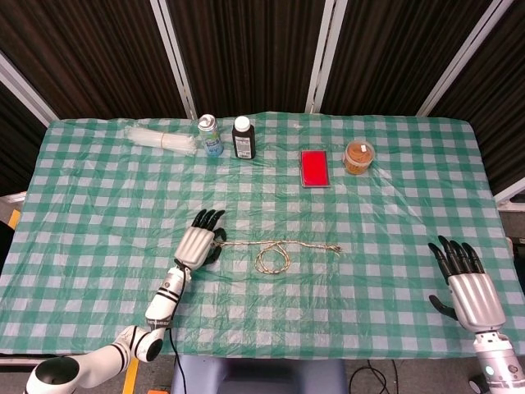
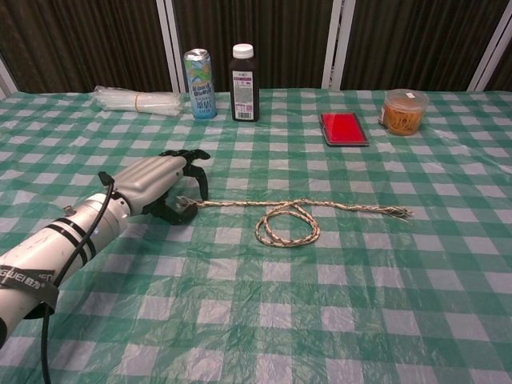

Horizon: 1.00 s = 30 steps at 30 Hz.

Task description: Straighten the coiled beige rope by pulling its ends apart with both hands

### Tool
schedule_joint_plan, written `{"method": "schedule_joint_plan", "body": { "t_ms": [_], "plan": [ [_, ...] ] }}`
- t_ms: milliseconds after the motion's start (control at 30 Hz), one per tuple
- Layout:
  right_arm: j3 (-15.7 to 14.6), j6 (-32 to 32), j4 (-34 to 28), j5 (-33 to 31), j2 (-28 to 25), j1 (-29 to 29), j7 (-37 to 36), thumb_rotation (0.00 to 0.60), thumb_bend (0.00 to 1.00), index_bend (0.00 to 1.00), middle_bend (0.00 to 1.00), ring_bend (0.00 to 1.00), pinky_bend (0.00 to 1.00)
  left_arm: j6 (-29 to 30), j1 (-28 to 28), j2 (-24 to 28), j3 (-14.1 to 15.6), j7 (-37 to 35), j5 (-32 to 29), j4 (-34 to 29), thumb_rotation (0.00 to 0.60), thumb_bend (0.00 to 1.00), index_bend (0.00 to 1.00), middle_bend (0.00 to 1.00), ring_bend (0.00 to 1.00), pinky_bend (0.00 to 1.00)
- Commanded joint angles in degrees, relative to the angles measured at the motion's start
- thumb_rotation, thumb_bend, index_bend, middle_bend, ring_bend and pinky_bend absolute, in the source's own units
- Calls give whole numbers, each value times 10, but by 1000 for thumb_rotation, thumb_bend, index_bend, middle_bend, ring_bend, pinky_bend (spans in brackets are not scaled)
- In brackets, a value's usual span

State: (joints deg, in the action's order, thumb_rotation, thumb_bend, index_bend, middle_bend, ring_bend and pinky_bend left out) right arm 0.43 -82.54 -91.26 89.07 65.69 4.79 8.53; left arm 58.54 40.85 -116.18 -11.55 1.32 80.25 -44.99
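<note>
You were at the first step: getting hold of the two ends of the beige rope [image 2: 296, 218]. The rope lay on the green checked tablecloth [image 2: 336, 304], with one loop [image 2: 286, 228] near its middle and a frayed tail running out to either side of that loop.

Your left hand [image 2: 164, 184] sat at the rope's left end, fingers [image 2: 197, 164] curled down over the tip and the thumb tucked under. From these pictures I could not tell whether the end was actually pinched or only lay between them. In the head view the tip still showed between finger and thumb.

Your right hand [image 1: 466, 283] was well apart from the rope, out past its right frayed end [image 1: 335, 249] toward the table's edge, fingers spread and holding nothing. It did not show in the chest view.

So, as I judged it, the next move called for two things: confirm a firm pinch on the left end, and bring your right hand in to the right end and close on it. Only then would pulling outward draw the loop flat. A loose grip on the left would likely let the frayed tip slip free.

The can [image 2: 199, 72], the dark bottle [image 2: 244, 72], the red case [image 2: 344, 128] and the orange tub [image 2: 402, 111] stood well beyond the rope, out of the pull's path.
</note>
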Motion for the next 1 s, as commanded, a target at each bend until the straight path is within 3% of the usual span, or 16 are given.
{"method": "schedule_joint_plan", "body": {
  "t_ms": [33,433,733,800,900,1000],
  "plan": [
    [0,1,0,0,1,0,1,600,288,0,0,0,0,0,2,-3,1,-2,-3,7,600,447,472,62,0,14],
    [1,2,0,-3,3,1,6,600,288,0,0,0,0,-1,4,-7,7,-11,-7,21,600,450,565,79,0,15],
    [2,16,24,17,32,20,10,600,288,20,0,0,0,19,-5,10,20,-16,5,-5,600,462,623,96,0,16],
    [4,18,28,19,37,24,10,600,288,64,0,0,0,22,-7,14,22,-16,6,-10,600,462,624,96,0,16],
    [25,61,42,24,73,70,28,600,289,277,0,0,0,34,-19,29,35,-14,15,-39,600,462,624,95,0,16],
    [40,92,46,19,98,101,38,600,289,402,0,0,0,42,-24,39,40,-10,18,-59,600,462,625,95,0,16]
  ]
}}
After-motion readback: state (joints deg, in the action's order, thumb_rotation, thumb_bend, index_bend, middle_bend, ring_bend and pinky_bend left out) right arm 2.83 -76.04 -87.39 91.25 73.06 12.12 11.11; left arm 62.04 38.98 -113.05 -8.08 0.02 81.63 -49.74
